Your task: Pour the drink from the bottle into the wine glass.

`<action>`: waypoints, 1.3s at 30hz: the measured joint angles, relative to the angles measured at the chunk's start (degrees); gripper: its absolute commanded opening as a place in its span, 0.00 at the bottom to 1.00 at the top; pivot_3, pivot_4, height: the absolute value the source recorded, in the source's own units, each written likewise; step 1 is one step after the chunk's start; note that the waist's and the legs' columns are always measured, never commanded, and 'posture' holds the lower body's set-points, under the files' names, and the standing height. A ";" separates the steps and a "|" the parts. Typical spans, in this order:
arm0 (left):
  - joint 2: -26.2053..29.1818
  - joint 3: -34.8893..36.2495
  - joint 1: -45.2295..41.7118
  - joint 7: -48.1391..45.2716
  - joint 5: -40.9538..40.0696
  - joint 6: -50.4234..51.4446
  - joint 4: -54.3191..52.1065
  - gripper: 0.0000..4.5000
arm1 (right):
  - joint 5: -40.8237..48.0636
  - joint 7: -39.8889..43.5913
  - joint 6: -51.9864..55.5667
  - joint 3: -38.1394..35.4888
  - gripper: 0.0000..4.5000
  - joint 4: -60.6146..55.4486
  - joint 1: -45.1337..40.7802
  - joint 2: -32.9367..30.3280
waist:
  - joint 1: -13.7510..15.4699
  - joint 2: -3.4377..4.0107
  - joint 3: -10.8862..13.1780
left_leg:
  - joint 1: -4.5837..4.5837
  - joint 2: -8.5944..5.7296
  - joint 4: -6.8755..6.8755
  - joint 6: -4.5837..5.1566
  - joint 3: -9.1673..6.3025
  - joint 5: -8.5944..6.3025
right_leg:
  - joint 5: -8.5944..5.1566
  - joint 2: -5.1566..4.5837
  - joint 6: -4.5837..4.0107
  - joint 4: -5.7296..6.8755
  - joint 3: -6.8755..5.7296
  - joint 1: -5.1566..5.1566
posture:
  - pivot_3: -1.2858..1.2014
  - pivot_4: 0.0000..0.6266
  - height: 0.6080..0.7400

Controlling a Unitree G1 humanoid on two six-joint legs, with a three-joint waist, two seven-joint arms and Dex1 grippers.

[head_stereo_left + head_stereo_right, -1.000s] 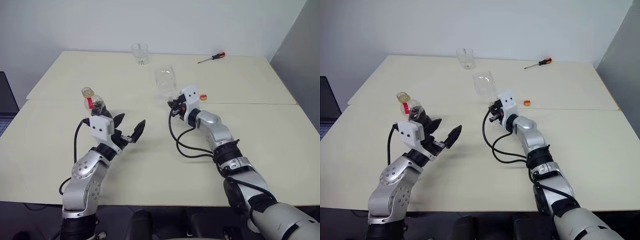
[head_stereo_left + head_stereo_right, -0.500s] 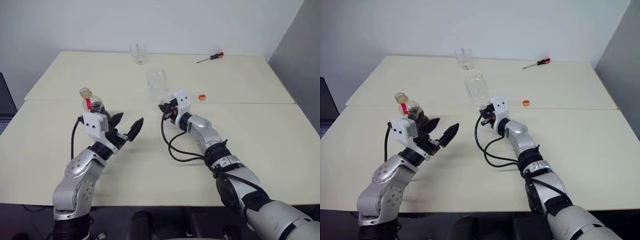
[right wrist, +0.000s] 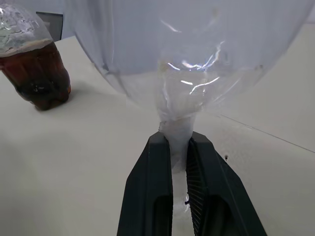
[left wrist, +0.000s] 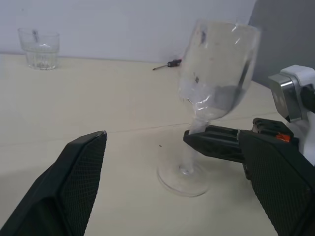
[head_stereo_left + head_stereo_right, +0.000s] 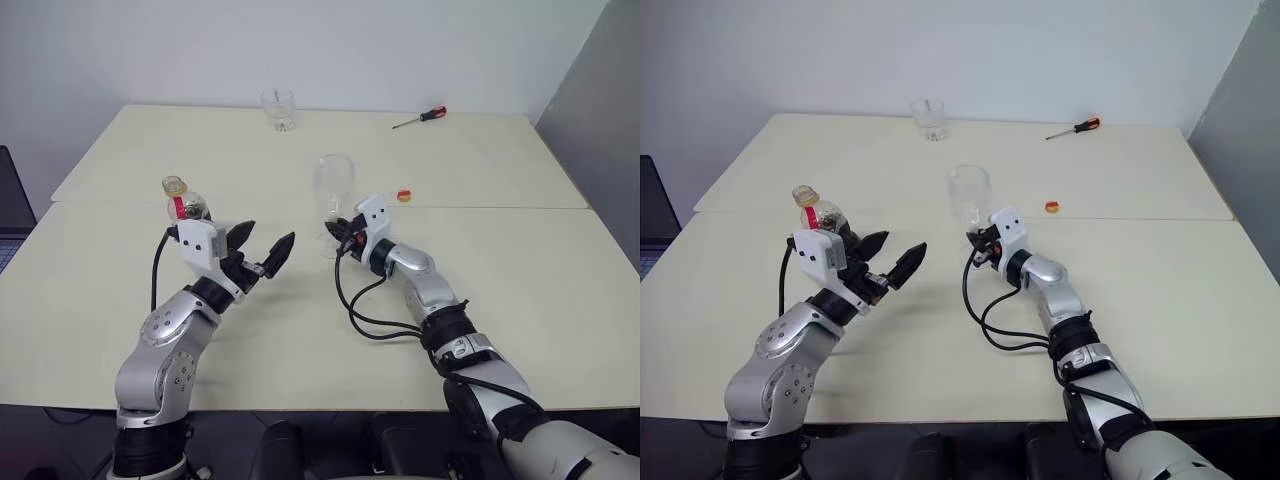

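Observation:
The wine glass stands upright at mid-table, empty, its foot at the tabletop. My right gripper is shut on the glass stem, just under the bowl. The bottle stands to the left, uncapped, with a red label on its neck. The dark drink fills its lower body. My left gripper hangs open between bottle and glass, pointing toward the glass, with nothing between its fingers.
A short clear tumbler stands at the table's far edge, and a red-handled screwdriver lies at the far right. A small yellow-and-red cap lies right of the glass. A seam crosses the table.
My right gripper has brought the tilted, raised glass down and upright, so its foot now meets the table. The left gripper has stayed open and in place.

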 measured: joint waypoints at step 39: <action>0.02 -1.02 -1.82 -0.06 2.14 -3.05 3.28 1.00 | -3.66 8.22 10.77 8.31 0.99 -21.22 9.77 -11.99 | 0.17 -0.01 0.02 | -0.12 0.00 -0.06 0.00 -0.04 0.00 | -0.15 -0.01 0.18 -0.21 0.00 -0.03 | 0.52 0.24 1.00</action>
